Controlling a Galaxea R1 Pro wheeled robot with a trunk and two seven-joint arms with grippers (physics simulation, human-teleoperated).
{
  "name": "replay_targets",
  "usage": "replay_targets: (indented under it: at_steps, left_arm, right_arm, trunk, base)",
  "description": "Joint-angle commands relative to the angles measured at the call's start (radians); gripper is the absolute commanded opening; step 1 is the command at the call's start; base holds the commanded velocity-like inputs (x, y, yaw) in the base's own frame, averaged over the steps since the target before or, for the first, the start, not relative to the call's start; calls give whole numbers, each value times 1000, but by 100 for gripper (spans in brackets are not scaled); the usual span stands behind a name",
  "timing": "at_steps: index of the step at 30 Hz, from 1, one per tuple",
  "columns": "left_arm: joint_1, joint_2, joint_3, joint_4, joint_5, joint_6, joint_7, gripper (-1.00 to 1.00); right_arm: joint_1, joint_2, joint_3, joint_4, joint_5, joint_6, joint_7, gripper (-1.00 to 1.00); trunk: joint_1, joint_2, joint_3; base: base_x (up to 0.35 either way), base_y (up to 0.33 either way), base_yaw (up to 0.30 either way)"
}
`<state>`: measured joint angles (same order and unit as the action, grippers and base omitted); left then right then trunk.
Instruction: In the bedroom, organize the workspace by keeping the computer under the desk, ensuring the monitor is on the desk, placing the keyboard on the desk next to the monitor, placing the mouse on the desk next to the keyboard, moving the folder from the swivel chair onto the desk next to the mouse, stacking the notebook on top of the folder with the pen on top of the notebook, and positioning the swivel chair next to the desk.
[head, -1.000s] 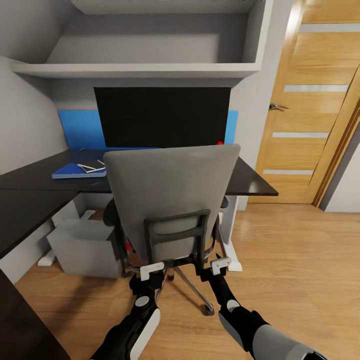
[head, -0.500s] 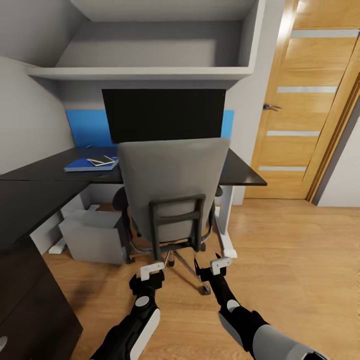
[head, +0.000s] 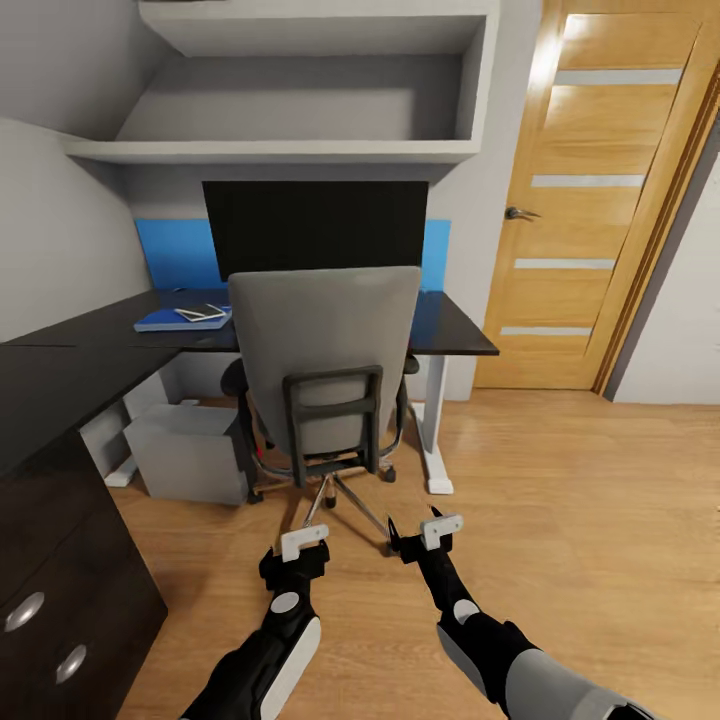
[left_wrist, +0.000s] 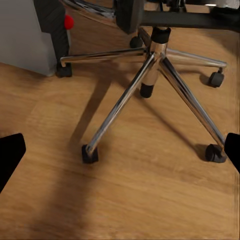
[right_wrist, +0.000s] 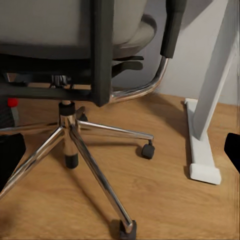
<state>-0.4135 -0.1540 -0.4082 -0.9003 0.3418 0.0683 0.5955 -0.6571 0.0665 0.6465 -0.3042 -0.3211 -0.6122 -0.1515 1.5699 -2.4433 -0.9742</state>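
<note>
With our left gripper (head: 303, 541) and right gripper (head: 441, 526) spread and empty, the swivel chair (head: 322, 345) sits tucked at the desk (head: 455, 335) — folder (head: 170, 321) and notebook (head: 203, 313) stacked, computer (head: 188, 452) beneath, monitor (head: 314, 228) up — keyboard, mouse and pen unconfirmed.

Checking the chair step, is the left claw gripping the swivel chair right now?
No, the left claw hangs open over bare floor, apart from the swivel chair.
</note>
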Motion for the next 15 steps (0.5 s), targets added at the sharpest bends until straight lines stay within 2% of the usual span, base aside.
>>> replay_targets:
  at_steps: [1,9,15]
  left_arm:
    - [-1,1,-3,-2,3,5,7,100]
    - [-1,1,-3,-2,5,5,6,100]
    - [-1,1,-4,-2,5,5,6,100]
  right_arm:
    - [-1,0,9,0,-6,-3,-6,100]
    - [-1,0,8,0,-6,-3,-6,100]
    - [-1,0,8,0,-4,-3,-6,100]
  trunk:
    - [-1,0,-1]
    - [-1,0,-1]
    - [-1,0,-1]
  base:
    - [-265,-241,0]
    - [-243,-223,0]
    - [-77,-65,0]
